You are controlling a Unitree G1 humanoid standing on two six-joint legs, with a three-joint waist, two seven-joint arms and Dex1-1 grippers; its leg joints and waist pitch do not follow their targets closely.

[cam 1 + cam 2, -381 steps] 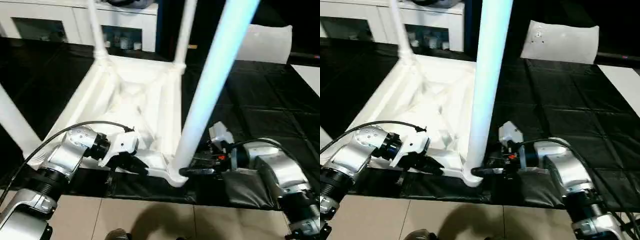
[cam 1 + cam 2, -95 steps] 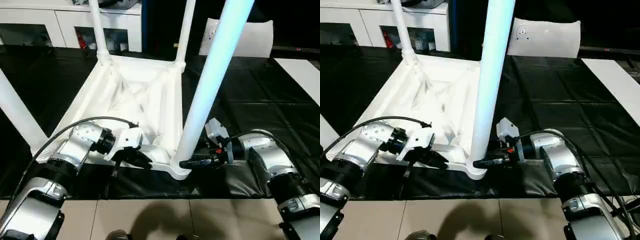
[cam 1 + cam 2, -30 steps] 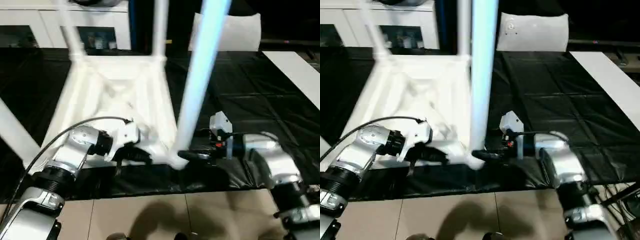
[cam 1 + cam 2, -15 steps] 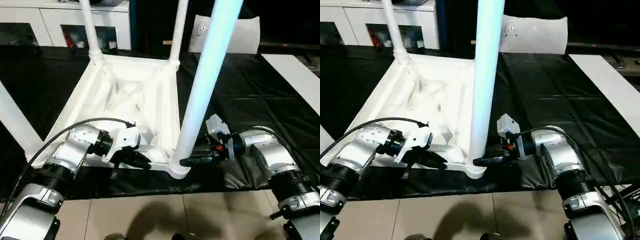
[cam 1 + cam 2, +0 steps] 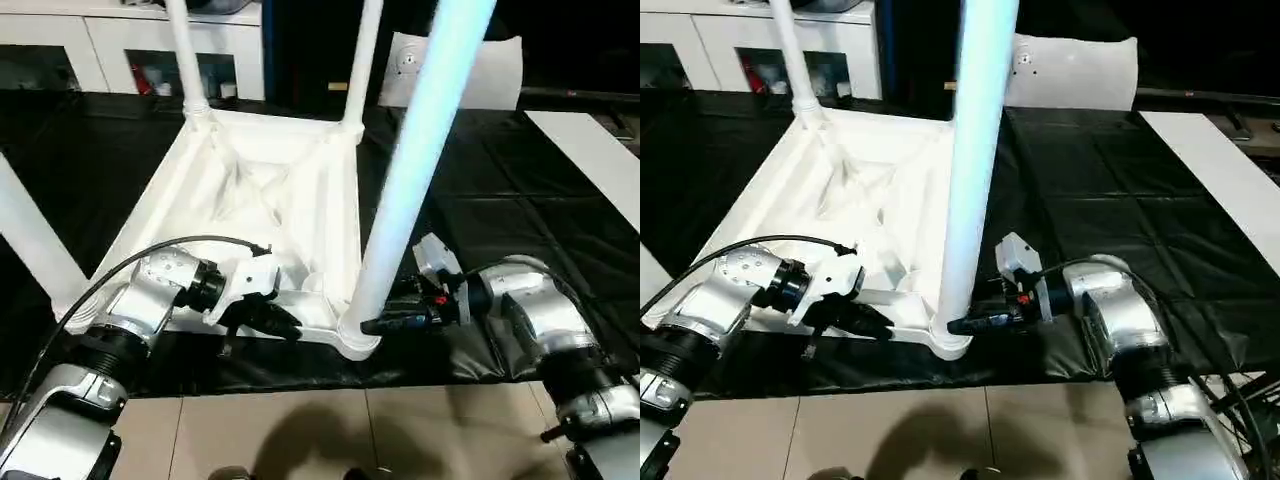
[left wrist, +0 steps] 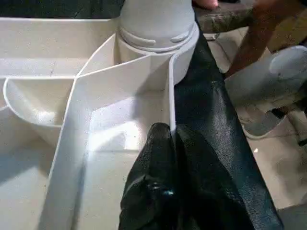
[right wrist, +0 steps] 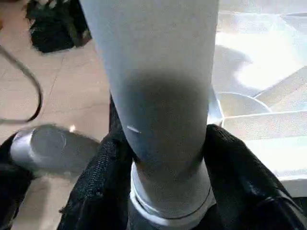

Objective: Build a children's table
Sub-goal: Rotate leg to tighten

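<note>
Right wrist view: right gripper [image 7: 165, 191] has both black fingers [image 7: 100, 177] wrapped around the base of the near leg [image 7: 158, 96], clamped on it just above the corner socket [image 5: 945, 340]. Probably gripping low so the leg can be twisted or pushed home in the socket; whether it is fully seated is not clear.

Left gripper [image 6: 168, 143] has its fingers together, pinched on the thin rim wall of the tabletop [image 5: 270, 190] near that same corner. Looks like it is bracing the top so it doesn't slide while the other arm works the leg.

Tabletop lies upside down, ribbed side up, on the black mat [image 5: 1110, 180], its near edge close to the mat's front border and the tiled floor [image 5: 300, 430]. Two far legs [image 5: 185, 50] stand in the far corners; another leg [image 5: 25, 235] stands at the left near corner. So all four appear fitted, task likely near its end, judging from this alone.

Hard to see: the tops of all legs are cut off by the frame. The socket joint is partly covered by the right fingers. White cabinet [image 5: 100, 40] and pillow-like slab [image 5: 1070, 70] sit behind, well apart. In the left wrist view a person's leg [image 6: 259, 43] is blurred beyond the mat edge.
</note>
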